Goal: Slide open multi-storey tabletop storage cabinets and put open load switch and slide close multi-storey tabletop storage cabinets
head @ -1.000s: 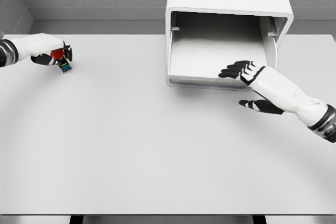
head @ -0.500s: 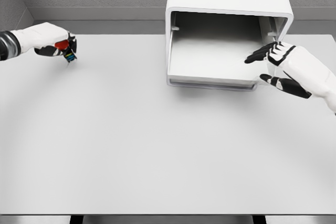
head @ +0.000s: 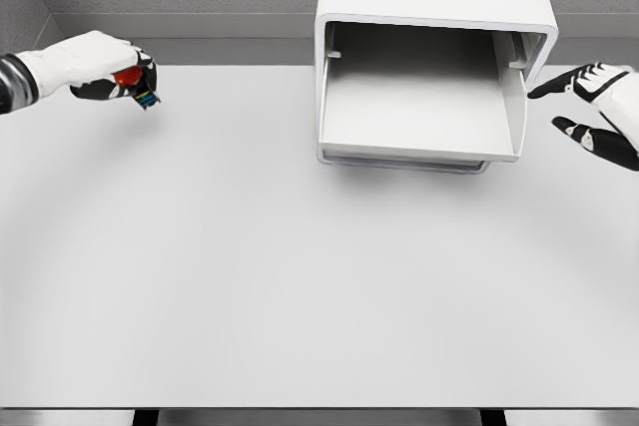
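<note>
The white box-shaped tabletop storage cabinet (head: 436, 7) stands at the twelve o'clock side of the pale grey table (head: 250, 286), a little toward one o'clock, with its shallow white drawer (head: 419, 112) pulled out toward the robot and nothing visible inside. The small load switch with a red top and dark, colour-flecked body (head: 135, 87) is far off at ten o'clock, clenched in the left hand (head: 100, 72), whose black fingers wrap over it; it appears to be held clear of the table, though the view from above does not settle that.

The coming move turns on one relation: the drawer lies at about three o'clock from the left hand, well apart across bare tabletop. The drawer's open face is wide side to side, so a carry from the left should reach its near-left corner first. The left hand is the one carrying the part; the right hand (head: 599, 112) is just beside the drawer's right wall at three o'clock, fingers spread and holding nothing.

The switch's long axis cannot be read, since the fingers cover most of it. The right hand is cut off by the picture edge, and the cabinet's upper storeys are out of frame.
</note>
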{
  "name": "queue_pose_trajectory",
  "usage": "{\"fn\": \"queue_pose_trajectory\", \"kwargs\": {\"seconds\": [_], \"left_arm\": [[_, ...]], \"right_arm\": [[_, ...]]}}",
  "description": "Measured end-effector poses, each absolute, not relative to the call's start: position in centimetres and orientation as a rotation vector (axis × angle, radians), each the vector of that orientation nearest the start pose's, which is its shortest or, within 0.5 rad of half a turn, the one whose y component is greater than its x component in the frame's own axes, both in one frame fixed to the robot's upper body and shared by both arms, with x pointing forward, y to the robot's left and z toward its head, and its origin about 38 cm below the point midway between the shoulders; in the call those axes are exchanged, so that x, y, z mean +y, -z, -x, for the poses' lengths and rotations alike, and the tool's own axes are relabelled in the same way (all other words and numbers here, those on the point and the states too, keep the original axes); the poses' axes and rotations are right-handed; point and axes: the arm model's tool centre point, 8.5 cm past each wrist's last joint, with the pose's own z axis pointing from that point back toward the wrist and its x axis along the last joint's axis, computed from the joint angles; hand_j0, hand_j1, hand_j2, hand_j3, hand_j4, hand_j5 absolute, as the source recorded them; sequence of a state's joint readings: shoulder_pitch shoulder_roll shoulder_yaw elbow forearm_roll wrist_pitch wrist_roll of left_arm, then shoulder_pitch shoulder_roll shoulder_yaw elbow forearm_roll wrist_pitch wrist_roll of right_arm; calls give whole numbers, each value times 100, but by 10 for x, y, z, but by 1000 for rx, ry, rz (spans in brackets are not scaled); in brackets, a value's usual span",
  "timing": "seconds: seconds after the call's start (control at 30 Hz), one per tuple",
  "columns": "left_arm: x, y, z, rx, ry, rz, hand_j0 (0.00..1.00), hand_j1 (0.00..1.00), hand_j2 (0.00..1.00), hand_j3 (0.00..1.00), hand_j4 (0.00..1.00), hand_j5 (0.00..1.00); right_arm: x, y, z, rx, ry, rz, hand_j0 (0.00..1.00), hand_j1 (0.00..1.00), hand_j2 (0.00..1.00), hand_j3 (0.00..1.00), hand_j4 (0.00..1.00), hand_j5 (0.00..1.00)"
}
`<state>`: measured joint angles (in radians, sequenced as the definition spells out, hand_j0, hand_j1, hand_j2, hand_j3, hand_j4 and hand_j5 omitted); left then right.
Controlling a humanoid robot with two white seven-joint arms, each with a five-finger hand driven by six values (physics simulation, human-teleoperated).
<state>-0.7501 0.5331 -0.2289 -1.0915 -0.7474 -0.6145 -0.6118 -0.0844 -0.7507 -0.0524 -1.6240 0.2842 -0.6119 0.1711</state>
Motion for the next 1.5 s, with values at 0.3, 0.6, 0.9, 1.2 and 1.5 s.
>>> {"fn": "queue_pose_trajectory", "kwargs": {"seconds": [0.3, 0.6, 0.9, 1.2, 1.5], "left_arm": [[333, -243, -492, -1409, 1846, -673, 44, 44, 44, 44, 44, 44], [326, -257, -467, -1506, 1858, -686, 44, 44, 44, 44, 44, 44], [311, -266, -443, -1599, 1876, -695, 44, 44, 44, 44, 44, 44], [299, -276, -426, -1680, 1884, -701, 45, 45, 45, 45, 45, 45], [285, -279, -408, -1749, 1901, -672, 45, 45, 45, 45, 45, 45]], "right_arm": [[-420, -199, -359, -1770, -1294, 632, 64, 64, 64, 64, 64, 64], [-435, -171, -345, -1684, -1268, 609, 64, 64, 64, 64, 64, 64], [-446, -152, -338, -1620, -1247, 596, 65, 65, 65, 65, 65, 65], [-448, -134, -327, -1573, -1256, 580, 67, 67, 67, 67, 67, 67], [-445, -134, -327, -1577, -1258, 579, 56, 56, 56, 56, 56, 56]]}}
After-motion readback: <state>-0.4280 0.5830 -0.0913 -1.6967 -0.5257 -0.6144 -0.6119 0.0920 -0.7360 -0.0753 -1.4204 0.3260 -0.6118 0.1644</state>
